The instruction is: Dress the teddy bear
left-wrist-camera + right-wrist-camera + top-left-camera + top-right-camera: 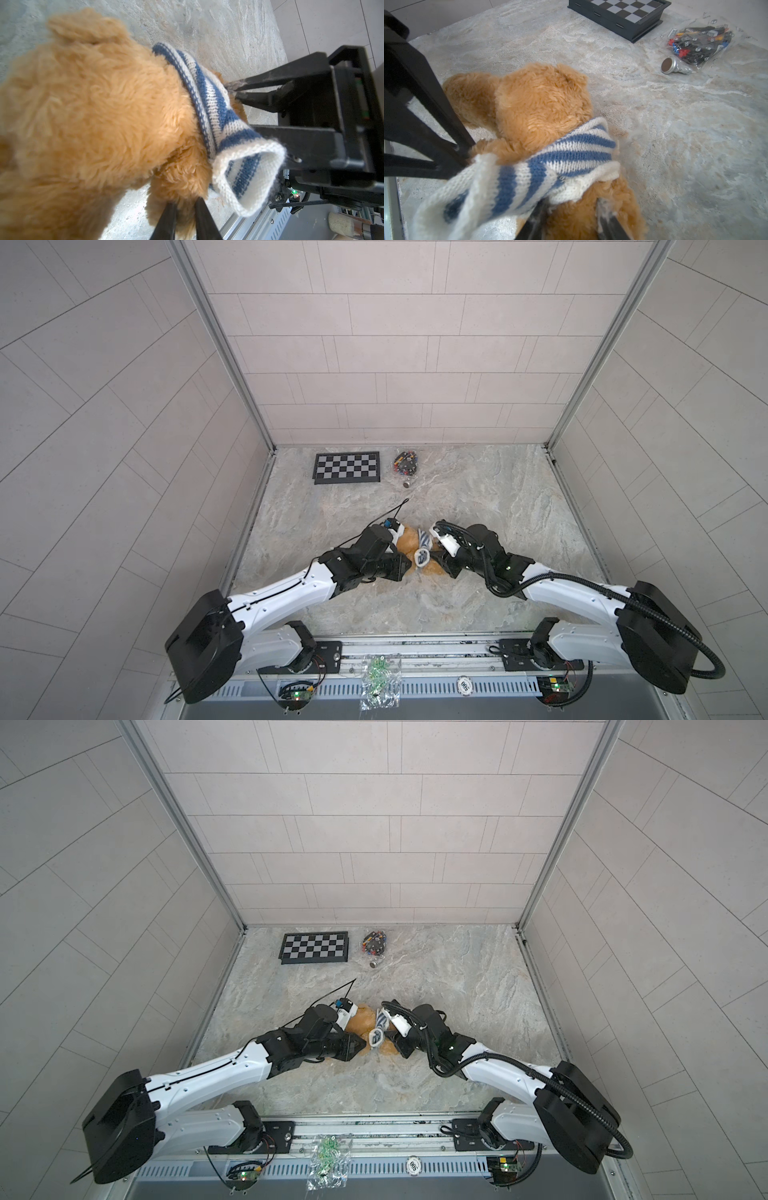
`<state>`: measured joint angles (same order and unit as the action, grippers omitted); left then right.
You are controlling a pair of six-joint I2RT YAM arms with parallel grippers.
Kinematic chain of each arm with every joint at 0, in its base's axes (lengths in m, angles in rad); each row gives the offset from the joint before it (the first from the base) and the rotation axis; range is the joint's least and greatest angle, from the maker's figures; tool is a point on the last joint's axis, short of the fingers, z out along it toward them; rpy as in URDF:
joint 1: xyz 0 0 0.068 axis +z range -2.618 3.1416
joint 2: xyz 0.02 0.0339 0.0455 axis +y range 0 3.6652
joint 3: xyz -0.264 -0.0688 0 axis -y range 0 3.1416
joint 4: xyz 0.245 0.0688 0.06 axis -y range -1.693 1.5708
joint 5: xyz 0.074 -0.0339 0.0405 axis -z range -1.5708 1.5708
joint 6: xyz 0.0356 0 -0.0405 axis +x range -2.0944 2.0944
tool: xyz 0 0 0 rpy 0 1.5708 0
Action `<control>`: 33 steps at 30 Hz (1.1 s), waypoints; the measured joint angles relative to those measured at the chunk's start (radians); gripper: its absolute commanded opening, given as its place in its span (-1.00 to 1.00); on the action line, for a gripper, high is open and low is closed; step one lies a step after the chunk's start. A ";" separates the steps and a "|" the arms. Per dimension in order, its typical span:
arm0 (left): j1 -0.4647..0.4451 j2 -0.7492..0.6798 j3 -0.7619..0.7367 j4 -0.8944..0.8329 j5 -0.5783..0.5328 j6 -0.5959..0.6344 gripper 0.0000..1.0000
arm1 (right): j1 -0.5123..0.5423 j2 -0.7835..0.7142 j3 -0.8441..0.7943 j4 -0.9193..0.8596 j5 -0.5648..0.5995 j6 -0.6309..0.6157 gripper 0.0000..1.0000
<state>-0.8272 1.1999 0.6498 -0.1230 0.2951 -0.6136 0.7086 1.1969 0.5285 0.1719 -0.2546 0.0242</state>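
The golden-brown teddy bear lies mid-table between both grippers. A blue-and-white striped shirt is bunched round its neck and upper body, with one open end hanging loose. My left gripper is shut on a furry limb of the bear, fur squeezed between its narrow fingers. My right gripper comes from the opposite side. Its fingers press on either side of the bear's lower body, and the shirt's edge drapes over one finger.
A folded chessboard lies at the back left. Beside it sit a clear bag of small coloured parts and a silver chess piece. Another clear bag lies on the front rail. Tiled walls enclose the table on three sides.
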 measured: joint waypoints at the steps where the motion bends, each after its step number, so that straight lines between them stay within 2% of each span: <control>1: 0.000 0.003 0.000 0.006 0.000 0.000 -0.57 | 0.005 -0.022 0.008 -0.023 0.004 -0.001 0.06; 4: 0.000 0.008 0.000 0.021 0.000 -0.003 -0.58 | 0.032 -0.111 0.039 -0.089 0.025 -0.005 0.16; 8: 0.000 0.015 0.000 0.036 0.001 -0.009 -0.59 | 0.085 -0.188 0.101 -0.126 0.048 -0.006 0.19; 14: 0.000 0.018 0.000 0.049 0.004 -0.019 -0.60 | 0.127 -0.147 0.127 -0.124 0.078 -0.004 0.10; 18: 0.000 0.018 0.000 0.051 0.004 -0.022 -0.60 | 0.129 -0.071 0.127 -0.126 0.089 -0.003 -0.12; 20: -0.001 0.017 0.000 0.051 0.004 -0.022 -0.60 | 0.129 -0.046 0.127 -0.134 0.102 -0.006 -0.30; 22: 0.000 0.017 0.000 0.051 0.004 -0.022 -0.60 | 0.129 -0.033 0.127 -0.145 0.111 -0.008 -0.57; 25: 0.000 0.017 0.000 0.051 0.004 -0.023 -0.61 | 0.129 -0.033 0.127 -0.153 0.126 -0.018 -0.78; 31: -0.001 0.017 0.000 0.051 0.003 -0.022 -0.61 | 0.129 -0.085 0.086 -0.178 0.175 -0.025 -1.00; 33: -0.001 0.017 0.000 0.051 0.003 -0.022 -0.62 | 0.129 -0.105 0.063 -0.184 0.186 -0.023 -1.00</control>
<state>-0.8280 1.2171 0.6495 -0.0719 0.2981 -0.6357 0.8379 1.0924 0.5915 -0.0120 -0.0689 0.0010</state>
